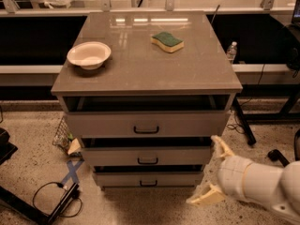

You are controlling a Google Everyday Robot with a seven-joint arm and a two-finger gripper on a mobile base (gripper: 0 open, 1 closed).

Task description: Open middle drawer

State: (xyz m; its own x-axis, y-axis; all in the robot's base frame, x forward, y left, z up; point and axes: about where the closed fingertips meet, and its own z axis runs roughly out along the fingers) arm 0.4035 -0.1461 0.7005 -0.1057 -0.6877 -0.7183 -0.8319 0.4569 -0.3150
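Note:
The grey cabinet has three drawers. The middle drawer [145, 156] is the second front, wide and low, with a small black bar handle [147, 161] at its centre. Above it is the taller top drawer [146, 124] with a wider black handle, and below it the lowest drawer [148, 179]. My gripper [211, 170] is at the lower right, in front of the cabinet's right corner, level with the middle and lowest drawers. Its two cream fingers [220, 146] are spread apart and hold nothing. It is to the right of the middle handle and does not touch it.
On the cabinet top [140, 69] sit a white bowl [89, 55] at the left and a green-and-yellow sponge [167, 41] at the back right. A wire basket [63, 135] and black cables [54, 198] lie on the floor at the left. Black table legs [243, 123] stand at the right.

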